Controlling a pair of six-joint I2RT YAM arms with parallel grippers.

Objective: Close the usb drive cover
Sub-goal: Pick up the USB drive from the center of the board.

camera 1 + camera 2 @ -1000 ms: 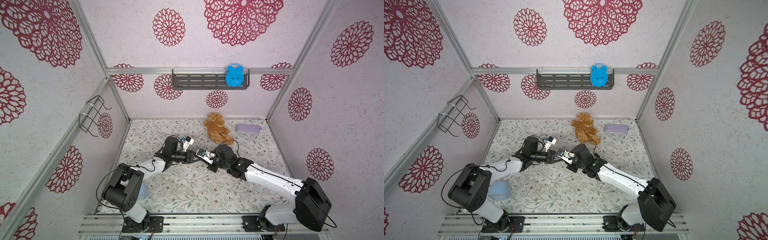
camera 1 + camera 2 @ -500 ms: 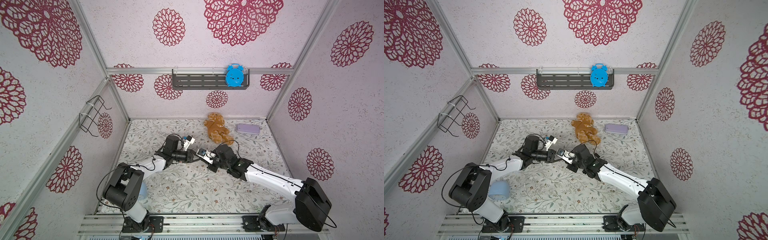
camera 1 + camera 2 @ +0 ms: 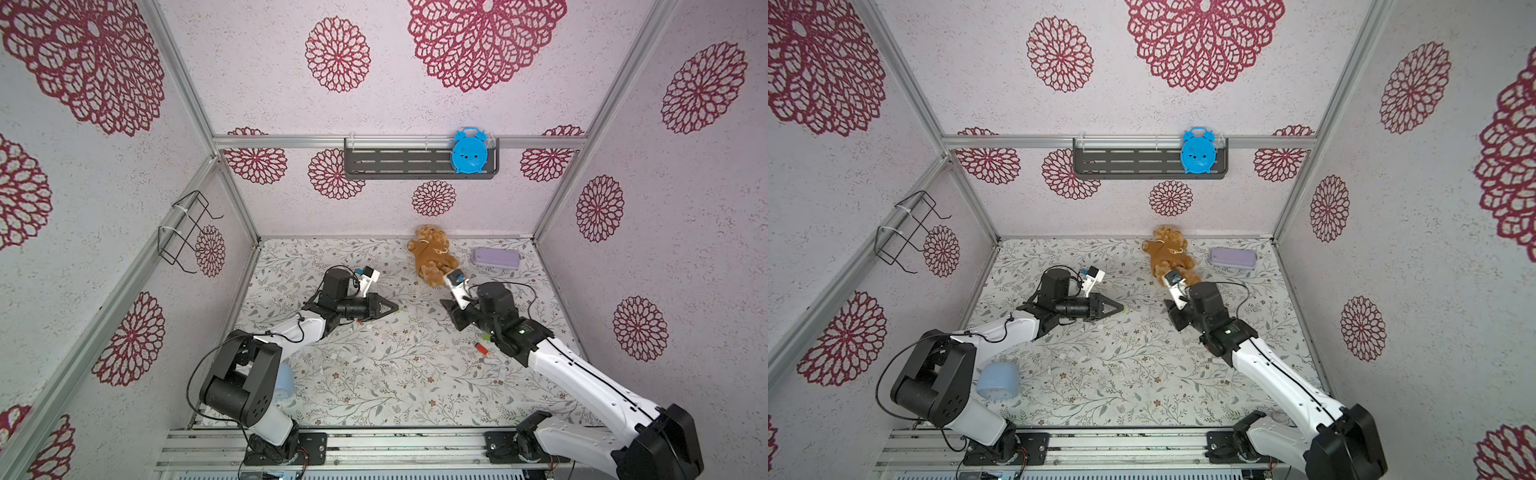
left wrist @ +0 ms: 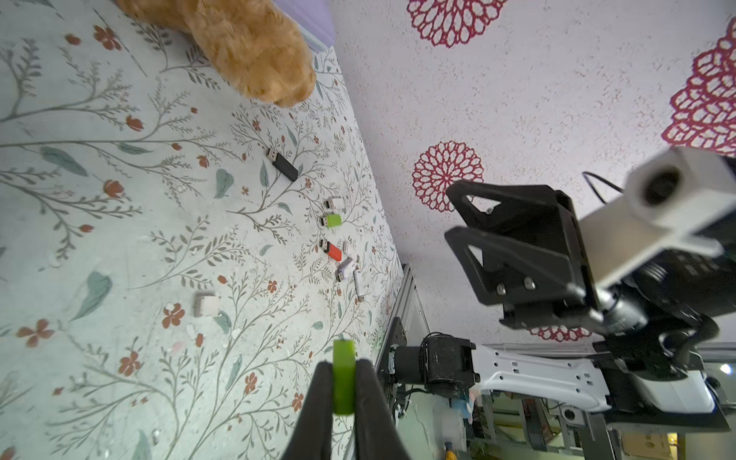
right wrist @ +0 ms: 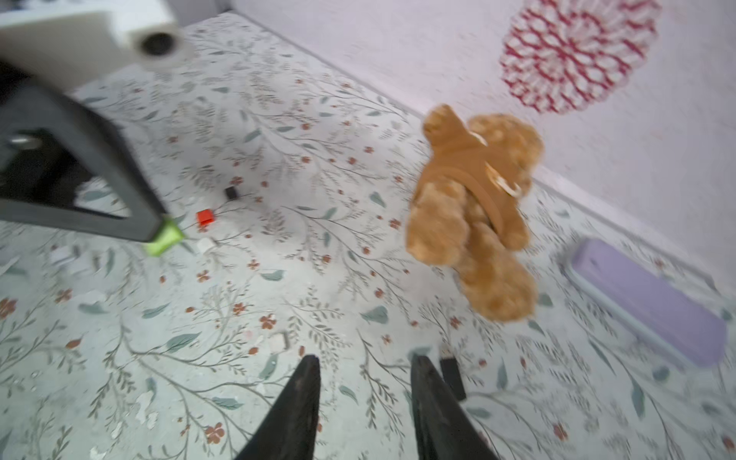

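Left wrist view: left gripper clamped tight on the green usb drive's cap, held over the table. Cap's long axis runs along the fingers. Its free end sticks out past the tips and points straight ahead toward the right arm. Right gripper faces it, well apart, jaws partly spread with nothing between them. Bare floral table lies between the two grippers. A black drive lies just beside one right finger. Ahead of the left gripper are a white cap and loose drives, the drives near the table's edge rail. Beyond the right gripper, toward the back wall, are a teddy bear and a purple case.
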